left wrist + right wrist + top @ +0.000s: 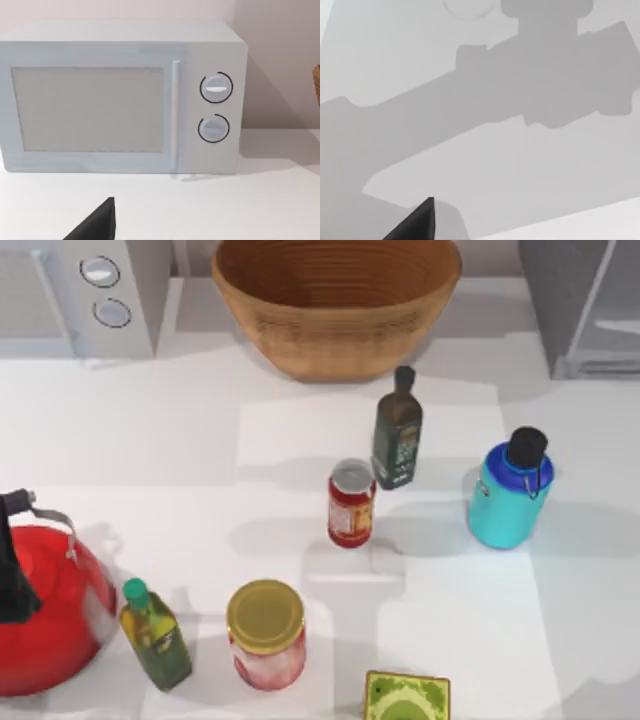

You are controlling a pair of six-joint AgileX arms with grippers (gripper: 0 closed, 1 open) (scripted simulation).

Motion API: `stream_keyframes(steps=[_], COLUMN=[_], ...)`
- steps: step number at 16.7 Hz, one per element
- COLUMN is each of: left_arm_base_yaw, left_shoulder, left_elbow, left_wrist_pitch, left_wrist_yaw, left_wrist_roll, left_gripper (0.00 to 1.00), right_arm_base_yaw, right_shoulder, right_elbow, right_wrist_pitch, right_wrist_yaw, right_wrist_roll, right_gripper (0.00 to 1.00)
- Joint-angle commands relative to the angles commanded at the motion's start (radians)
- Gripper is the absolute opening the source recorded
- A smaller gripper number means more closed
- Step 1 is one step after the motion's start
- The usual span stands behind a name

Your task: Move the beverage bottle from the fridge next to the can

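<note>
**Bottle on the table, right of the can**

Upright on the white table (150, 440): the teal bottle (508, 495), black cap on top, small loop handle at the shoulder. Stands toward the right side, in front of the fridge (585, 305) at the far right corner and well apart from it. Level with the red can (351, 503), which sits near the middle of the table; near it, not touching.

Just behind the can and slightly right of it: a slim dark green bottle (397, 435). Farther back, a wide woven basket (335, 305). At the far left corner, a white microwave (85, 295) with two round dials.

Along the near edge, from left: a red kettle (45, 610) with a black handle, a small olive bottle (155, 635) with a green cap, a red jar (266, 635) with a gold lid, and a green box (405, 698) cut by the frame.

Left gripper (95, 225): a dark wedge low in the left wrist view, facing the microwave door; apart or together cannot be told. Right gripper (415, 225): the same dark wedge over a pale surface crossed by a grey shadow; state cannot be told either.
</note>
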Motion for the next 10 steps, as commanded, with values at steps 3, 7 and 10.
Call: stream_keyframes(steps=[3,7,10], left_arm_base_yaw=[0.000,0.000,0.000], left_shoulder=[0.000,0.000,0.000], left_elbow=[0.000,0.000,0.000], left_wrist_pitch=[0.000,0.000,0.000], left_wrist_yaw=[0.000,0.000,0.000], left_wrist_roll=[0.000,0.000,0.000], left_gripper=[1.00,1.00,1.00], right_arm_base_yaw=[-0.250,-0.541,-0.705], right_shoulder=[0.282,0.611,0.795], right_elbow=[0.089,0.192,0.251], right_wrist_pitch=[-0.005,-0.007,-0.007], right_wrist_yaw=[-0.130,-0.285,-0.376], right_wrist_roll=[-0.279,-0.607,-0.793], right_gripper=[1.00,1.00,1.00])
